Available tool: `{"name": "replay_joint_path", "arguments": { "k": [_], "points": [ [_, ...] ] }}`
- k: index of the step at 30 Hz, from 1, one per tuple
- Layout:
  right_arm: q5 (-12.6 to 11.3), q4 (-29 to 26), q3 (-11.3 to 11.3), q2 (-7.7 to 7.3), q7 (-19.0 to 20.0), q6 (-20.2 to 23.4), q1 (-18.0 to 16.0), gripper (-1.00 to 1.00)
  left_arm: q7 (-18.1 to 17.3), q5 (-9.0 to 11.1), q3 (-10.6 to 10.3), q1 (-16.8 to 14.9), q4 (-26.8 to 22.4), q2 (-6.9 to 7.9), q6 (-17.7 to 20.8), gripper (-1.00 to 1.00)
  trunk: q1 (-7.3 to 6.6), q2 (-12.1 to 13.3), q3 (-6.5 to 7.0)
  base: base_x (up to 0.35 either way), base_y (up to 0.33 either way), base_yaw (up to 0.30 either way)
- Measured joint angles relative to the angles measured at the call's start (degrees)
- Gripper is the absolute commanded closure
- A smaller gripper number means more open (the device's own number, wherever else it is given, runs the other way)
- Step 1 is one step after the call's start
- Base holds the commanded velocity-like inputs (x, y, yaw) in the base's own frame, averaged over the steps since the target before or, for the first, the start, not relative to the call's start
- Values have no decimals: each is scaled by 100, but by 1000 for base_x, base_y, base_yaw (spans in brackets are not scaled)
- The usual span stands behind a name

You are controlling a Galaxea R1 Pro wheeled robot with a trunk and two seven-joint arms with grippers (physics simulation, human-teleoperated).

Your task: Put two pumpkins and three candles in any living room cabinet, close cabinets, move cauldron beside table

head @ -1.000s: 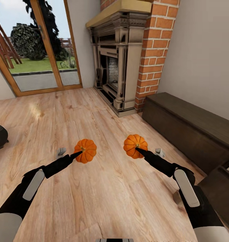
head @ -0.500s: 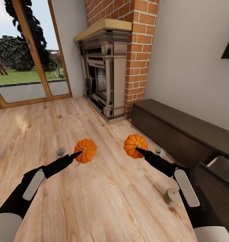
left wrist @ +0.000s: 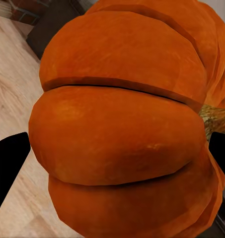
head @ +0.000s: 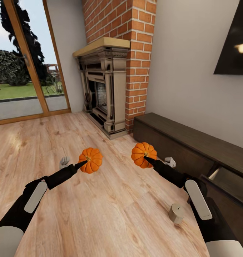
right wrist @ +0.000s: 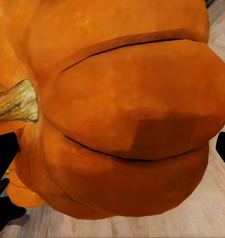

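I hold one orange pumpkin in each hand above the plank floor. My left gripper [head: 84, 162] is shut on the left pumpkin [head: 90, 160] [left wrist: 122, 129], its black fingertips [left wrist: 8, 166] at either flank. My right gripper [head: 147, 159] is shut on the right pumpkin [head: 143, 153] [right wrist: 132, 114], stem toward one fingertip [right wrist: 3, 151]. A stubby beige candle [head: 176, 213] stands on the floor beside my right forearm. The long dark cabinet [head: 178, 137] runs along the right wall, with one drawer [head: 221, 176] pulled out showing a pale inside. The cauldron and table are out of view.
An ornate fireplace [head: 102, 85] under a red brick chimney [head: 135, 53] stands ahead, just left of the cabinet's end. Glass doors [head: 25, 82] fill the far left wall. A black TV [head: 234, 43] hangs above the cabinet. Light wood floor [head: 39, 142] stretches ahead and left.
The camera has swung to the right: the fireplace shifted left, the TV and the open drawer came further into view, and the candle shows more fully. Both arms still hold their pumpkins the same way.
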Motion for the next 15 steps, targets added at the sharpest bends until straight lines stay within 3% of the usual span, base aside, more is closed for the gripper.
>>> {"name": "replay_joint_path", "arguments": {
  "k": [8,15],
  "points": [
    [13,0,0,3,-8,-2,1,100,0,-9,-1,0,1,0,-3,100,-13,7,114,6,0,-13],
    [12,-2,-7,2,-11,-4,19,100,-9,-8,-1,-1,-22,0,-2,100,-13,7,150,8,0,-183]
  ]
}}
